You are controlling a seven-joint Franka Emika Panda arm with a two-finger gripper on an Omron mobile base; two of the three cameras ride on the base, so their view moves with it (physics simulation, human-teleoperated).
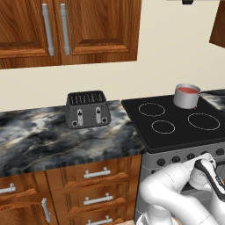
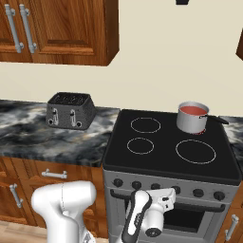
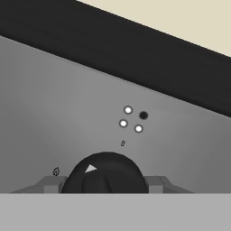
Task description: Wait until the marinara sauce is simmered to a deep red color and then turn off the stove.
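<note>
Red marinara sauce (image 1: 188,90) on stove (image 1: 176,132), gripper (image 3: 106,182) clamping knob (image 3: 106,173)

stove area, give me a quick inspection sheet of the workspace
surface: black glass stove, four ring burners; marble counter beside it
job's things: marinara sauce red, in saucepan on back right burner
clutter: toaster on counter
grippers: gripper at stove front, jaws shut on knob
cables: nothing seen
surroundings: wooden cabinets above, drawers below
</note>
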